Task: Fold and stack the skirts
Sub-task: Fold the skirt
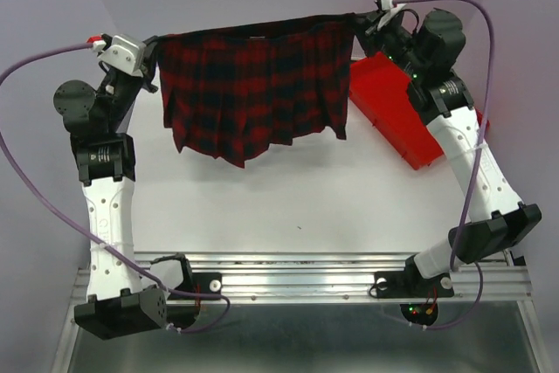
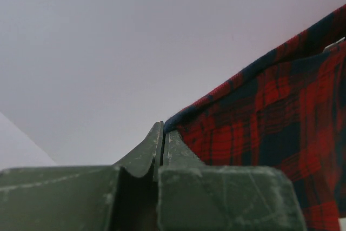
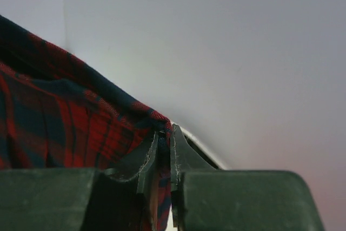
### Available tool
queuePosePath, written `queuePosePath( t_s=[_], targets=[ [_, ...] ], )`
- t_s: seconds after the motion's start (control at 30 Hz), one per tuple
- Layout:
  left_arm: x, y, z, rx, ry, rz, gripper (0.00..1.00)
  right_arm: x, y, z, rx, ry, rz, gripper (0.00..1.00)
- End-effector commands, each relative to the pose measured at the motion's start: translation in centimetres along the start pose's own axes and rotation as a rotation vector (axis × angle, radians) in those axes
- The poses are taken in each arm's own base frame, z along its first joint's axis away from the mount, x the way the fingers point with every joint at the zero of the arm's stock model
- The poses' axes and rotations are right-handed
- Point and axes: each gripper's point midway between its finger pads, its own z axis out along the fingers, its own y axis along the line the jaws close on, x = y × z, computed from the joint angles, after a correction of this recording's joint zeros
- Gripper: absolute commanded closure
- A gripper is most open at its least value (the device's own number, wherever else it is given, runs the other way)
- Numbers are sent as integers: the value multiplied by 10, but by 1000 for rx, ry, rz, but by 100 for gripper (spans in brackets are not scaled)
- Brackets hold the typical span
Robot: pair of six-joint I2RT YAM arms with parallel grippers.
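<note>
The red-and-black plaid skirt hangs spread in the air over the far half of the table, waistband up. My left gripper is shut on its left waistband corner; the left wrist view shows my left gripper with jaws pressed together and the plaid skirt running off to the right. My right gripper is shut on the right waistband corner; in the right wrist view my right gripper pinches the plaid skirt. The cream-yellow lemon-print skirt is out of view.
A red plastic tray lies at the far right of the white table, partly under my right arm and just behind the skirt's right edge. Purple walls close in the back and sides. A metal rail runs along the near edge.
</note>
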Motion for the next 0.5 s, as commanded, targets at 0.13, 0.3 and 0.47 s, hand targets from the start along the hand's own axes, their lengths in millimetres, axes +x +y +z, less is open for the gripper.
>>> queuePosePath(
  t_s=[0.13, 0.3, 0.47],
  targets=[
    [-83, -7, -46, -102, -194, 154, 100, -97, -33, -76, 172, -198, -158, 99],
    [-86, -41, -92, -95, -195, 160, 100, -89, -1, -122, 92, -173, -190, 99],
    [-82, -71, -134, -85, -170, 144, 100, -78, 24, -168, 48, -135, -175, 99]
  ],
)
